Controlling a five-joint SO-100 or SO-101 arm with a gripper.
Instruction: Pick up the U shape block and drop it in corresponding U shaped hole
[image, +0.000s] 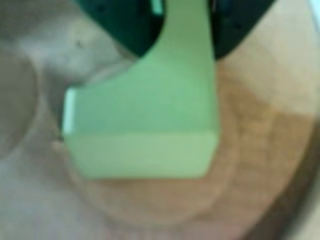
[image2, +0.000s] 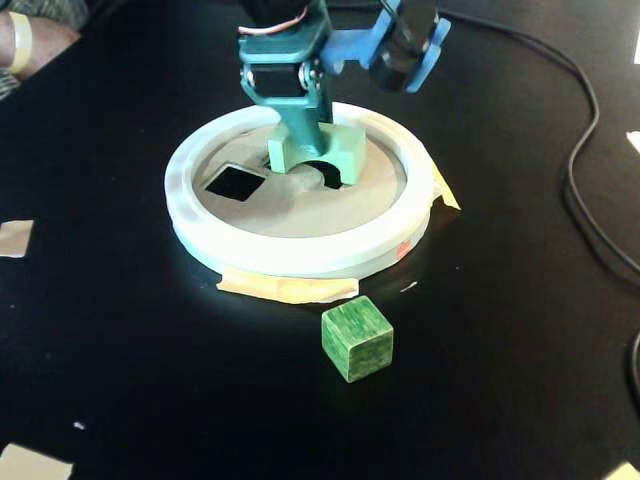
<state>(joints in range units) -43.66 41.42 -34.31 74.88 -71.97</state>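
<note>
- The gripper (image2: 305, 150) was clenched on the U shape block (image2: 318, 152), which hung between its jaws just above the cardboard disc (image2: 290, 215).
- Directly beneath the gripper, the U shaped hole (image2: 322, 177) was mostly covered by the block; the square cutout (image2: 235, 181) lay to the gripper's left in the fixed view.
- In the wrist view the block (image: 150, 125) filled the middle of the frame, blurred.
- Doing it well probably meant squaring the arch to the cutout before letting go, well clear of the white ring rim (image2: 300, 262).

Block (image2: 318, 150) on disc (image2: 290, 210), right of square cutout (image2: 235, 181).
</note>
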